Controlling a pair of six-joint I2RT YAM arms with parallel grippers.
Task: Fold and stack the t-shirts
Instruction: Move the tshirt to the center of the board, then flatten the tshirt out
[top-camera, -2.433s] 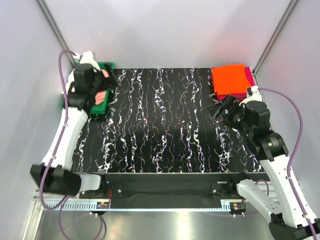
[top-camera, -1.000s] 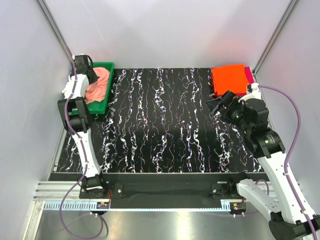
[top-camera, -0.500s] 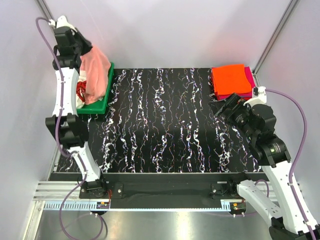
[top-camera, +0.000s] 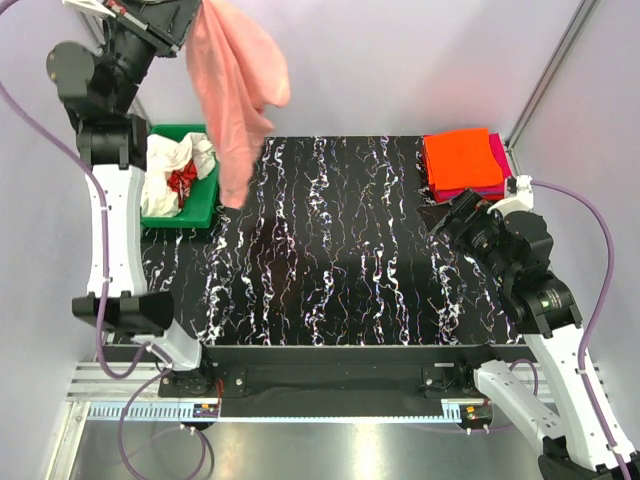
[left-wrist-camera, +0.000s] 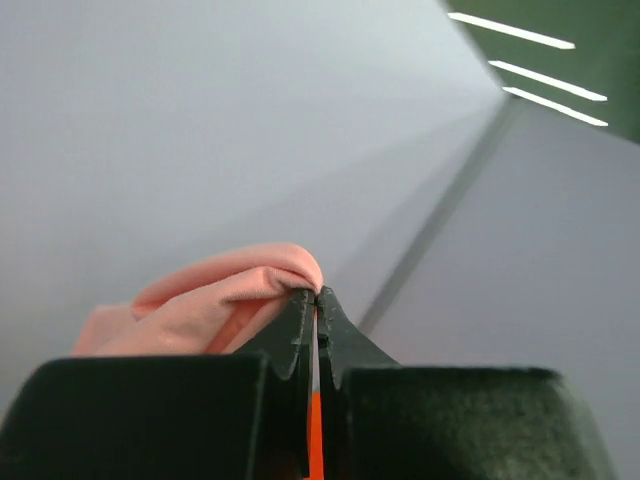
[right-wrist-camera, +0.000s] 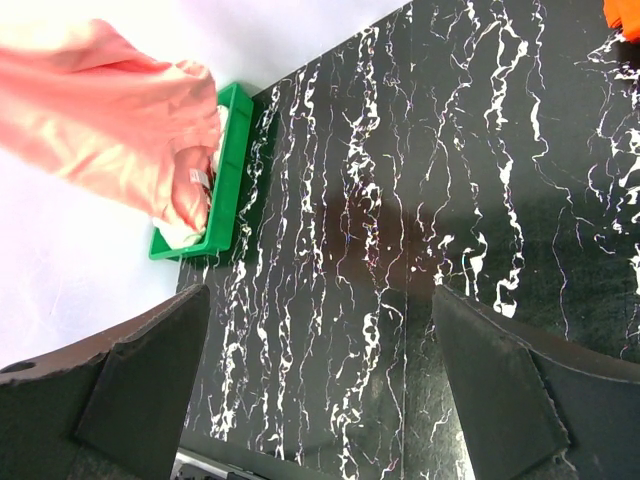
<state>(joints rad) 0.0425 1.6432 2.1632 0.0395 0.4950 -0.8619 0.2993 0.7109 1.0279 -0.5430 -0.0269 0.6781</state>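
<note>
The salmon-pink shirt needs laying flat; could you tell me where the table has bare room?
The table is bare across its middle, from the green bin at far left to the orange stack at far right. Crowded: beside that stack, where the right gripper hovers.

The top external camera looks steeply down from above and behind the arm bases, taking in the whole table (top-camera: 330, 250) from well back. The left wrist camera, high up, faces the pale enclosure wall (left-wrist-camera: 200, 120), very close behind the left gripper (left-wrist-camera: 316, 300) and the salmon-pink t-shirt (left-wrist-camera: 210, 300). The right wrist camera looks down across the table from the right towards the far-left green bin (right-wrist-camera: 232, 190). It shares table, bin and shirt with the top view.
</note>
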